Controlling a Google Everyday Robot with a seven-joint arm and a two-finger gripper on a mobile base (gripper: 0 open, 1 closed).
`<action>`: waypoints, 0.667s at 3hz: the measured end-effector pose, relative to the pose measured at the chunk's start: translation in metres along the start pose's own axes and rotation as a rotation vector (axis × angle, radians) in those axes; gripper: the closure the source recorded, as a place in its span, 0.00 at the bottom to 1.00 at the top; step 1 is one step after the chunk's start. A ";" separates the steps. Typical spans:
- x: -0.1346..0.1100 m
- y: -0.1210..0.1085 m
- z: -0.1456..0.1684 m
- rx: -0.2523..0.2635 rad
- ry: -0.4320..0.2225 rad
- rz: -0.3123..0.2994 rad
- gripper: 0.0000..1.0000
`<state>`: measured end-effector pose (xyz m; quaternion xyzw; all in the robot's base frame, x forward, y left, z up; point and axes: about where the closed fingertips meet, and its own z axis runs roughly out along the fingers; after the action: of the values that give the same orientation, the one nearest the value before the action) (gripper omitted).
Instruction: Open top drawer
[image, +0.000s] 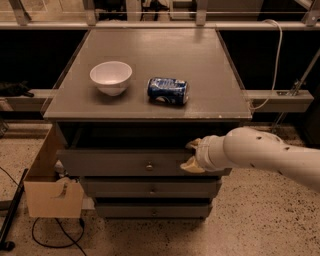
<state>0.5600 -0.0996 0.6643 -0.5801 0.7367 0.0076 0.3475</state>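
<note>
The drawer (115, 162) sits just under the cabinet top (205, 70), its front standing a little forward of the two lower drawers (120, 189), with a dark gap above it. The gripper (191, 155) is at the front's right part, right of the knob (149, 166), against the upper edge. It is open, but I cannot tell whether it holds the drawer. A bowl (111, 76) and a can (168, 90) lie on top.
</note>
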 end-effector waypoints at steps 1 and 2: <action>0.000 -0.001 0.001 0.001 0.004 -0.002 0.00; 0.004 -0.015 0.019 0.001 0.041 -0.019 0.00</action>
<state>0.5819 -0.1004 0.6535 -0.5867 0.7382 -0.0080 0.3328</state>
